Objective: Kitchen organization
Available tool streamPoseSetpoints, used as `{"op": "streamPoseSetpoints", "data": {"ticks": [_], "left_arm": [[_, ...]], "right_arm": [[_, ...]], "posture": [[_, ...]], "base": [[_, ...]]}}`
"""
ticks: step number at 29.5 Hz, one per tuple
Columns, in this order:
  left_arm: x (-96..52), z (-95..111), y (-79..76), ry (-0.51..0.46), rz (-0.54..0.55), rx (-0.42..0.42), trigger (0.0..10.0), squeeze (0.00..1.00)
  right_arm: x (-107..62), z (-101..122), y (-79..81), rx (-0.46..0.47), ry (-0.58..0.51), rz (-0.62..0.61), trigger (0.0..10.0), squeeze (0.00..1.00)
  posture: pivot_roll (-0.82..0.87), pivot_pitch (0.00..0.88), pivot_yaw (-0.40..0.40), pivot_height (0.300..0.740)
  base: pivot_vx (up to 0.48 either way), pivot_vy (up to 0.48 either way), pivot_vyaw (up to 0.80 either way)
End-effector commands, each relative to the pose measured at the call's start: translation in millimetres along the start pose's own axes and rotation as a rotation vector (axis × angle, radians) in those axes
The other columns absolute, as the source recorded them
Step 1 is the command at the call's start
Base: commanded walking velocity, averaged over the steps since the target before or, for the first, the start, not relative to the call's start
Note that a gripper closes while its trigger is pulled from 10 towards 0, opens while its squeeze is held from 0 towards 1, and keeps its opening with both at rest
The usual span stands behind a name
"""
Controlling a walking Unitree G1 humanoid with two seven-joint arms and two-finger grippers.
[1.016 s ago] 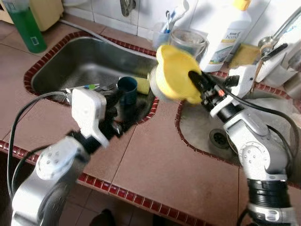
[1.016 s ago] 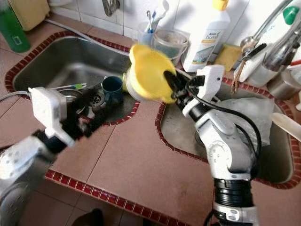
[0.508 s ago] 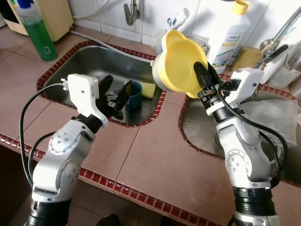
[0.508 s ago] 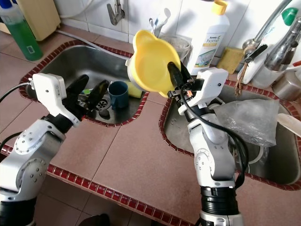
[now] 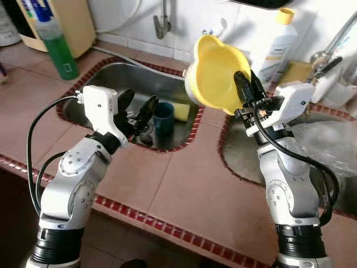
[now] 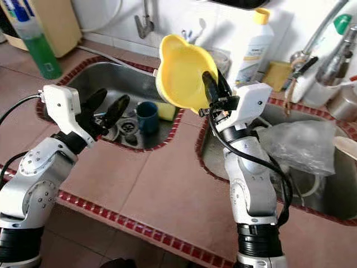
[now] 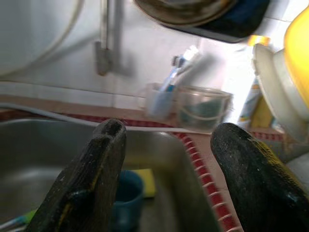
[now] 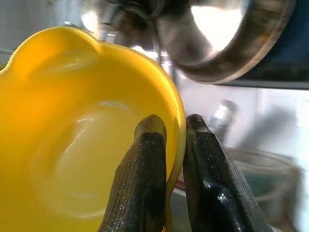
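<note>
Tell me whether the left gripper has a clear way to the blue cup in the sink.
Probably yes. The left gripper is open above the sink, and the blue cup stands upright well below its fingertips with nothing between.

A cup (image 5: pixel 163 118) stood in the left sink (image 5: pixel 106 81), a sponge (image 5: pixel 181 112) at its 3 o'clock, a bottle (image 5: pixel 58 47) at the sink's 9 o'clock.

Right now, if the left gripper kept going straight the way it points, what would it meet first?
The left gripper, open over the left sink, points over the blue cup and yellow sponge toward the back wall. Probably the wall comes first, though depth is unclear.
</note>
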State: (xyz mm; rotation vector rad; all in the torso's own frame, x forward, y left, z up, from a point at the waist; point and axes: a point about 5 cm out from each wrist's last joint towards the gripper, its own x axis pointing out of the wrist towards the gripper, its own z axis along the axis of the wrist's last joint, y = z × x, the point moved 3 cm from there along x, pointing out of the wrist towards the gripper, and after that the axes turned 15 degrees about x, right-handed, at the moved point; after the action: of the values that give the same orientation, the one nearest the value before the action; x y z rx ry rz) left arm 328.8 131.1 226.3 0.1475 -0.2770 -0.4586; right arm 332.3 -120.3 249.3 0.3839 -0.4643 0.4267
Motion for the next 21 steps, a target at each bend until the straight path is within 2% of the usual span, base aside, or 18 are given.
{"op": "streamPoseSetpoints", "data": {"ticks": [1, 21], "left_arm": [[0.8, -0.2, 0.8, -0.003, -0.007, 0.010, 10.0, 0.00], [-1.2, -2.1, -2.4, 0.004, -0.051, 0.025, 10.0, 0.00]], "right_arm": [[-1.5, 3.2, 2.5, -0.018, -0.020, 0.006, 10.0, 0.00], [-9.9, -2.8, 2.7, -0.030, -0.010, -0.006, 10.0, 0.00]], "posture": [[-0.08, 0.100, -0.004, 0.740], [-0.07, 0.100, 0.000, 0.740]], "base": [[0.000, 0.285, 0.00], [0.000, 0.281, 0.00]]}}
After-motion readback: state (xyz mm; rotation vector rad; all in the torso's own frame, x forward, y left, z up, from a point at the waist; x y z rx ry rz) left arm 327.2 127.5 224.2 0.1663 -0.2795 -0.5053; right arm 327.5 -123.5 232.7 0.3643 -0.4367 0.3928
